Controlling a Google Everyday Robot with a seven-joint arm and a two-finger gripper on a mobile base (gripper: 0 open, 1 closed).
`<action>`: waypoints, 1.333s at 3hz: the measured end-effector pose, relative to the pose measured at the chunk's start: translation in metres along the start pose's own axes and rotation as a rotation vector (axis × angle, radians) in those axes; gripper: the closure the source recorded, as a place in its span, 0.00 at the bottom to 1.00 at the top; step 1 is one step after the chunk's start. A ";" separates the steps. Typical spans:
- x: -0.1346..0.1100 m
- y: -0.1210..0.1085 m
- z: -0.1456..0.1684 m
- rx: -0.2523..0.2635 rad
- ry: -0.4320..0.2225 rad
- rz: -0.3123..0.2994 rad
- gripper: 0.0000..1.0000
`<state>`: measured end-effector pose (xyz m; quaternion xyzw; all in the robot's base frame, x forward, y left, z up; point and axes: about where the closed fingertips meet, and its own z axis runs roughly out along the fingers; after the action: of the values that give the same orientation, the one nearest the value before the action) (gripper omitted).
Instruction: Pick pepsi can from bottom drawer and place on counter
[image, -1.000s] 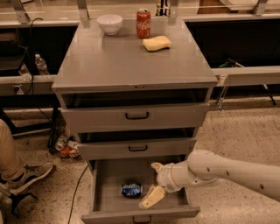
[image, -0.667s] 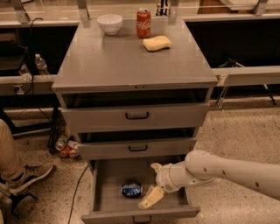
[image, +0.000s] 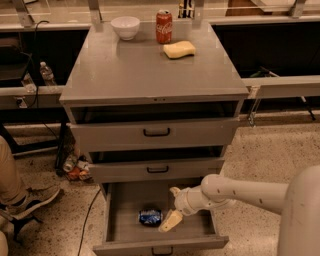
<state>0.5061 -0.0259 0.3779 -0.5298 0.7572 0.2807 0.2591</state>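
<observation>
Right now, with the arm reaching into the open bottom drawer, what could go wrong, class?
1. The pepsi can lies on its side in the bottom drawer. The gripper, just right of it with jaws open, could nudge it so it rolls away.
2. On the way out, the can might catch the partly open middle drawer overhead.

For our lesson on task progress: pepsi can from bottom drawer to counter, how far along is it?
Done: the bottom drawer stands pulled open. In hand: the gripper hangs open inside it, just beside the pepsi can, which lies on its side, not gripped. Left: grasp, lift, set it on the counter.
</observation>
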 end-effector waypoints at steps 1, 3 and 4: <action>0.039 -0.032 0.056 -0.008 -0.027 0.032 0.00; 0.052 -0.048 0.099 -0.039 -0.026 0.045 0.00; 0.058 -0.060 0.129 -0.028 -0.019 0.033 0.00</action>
<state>0.5573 0.0097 0.2376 -0.5181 0.7593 0.3007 0.2542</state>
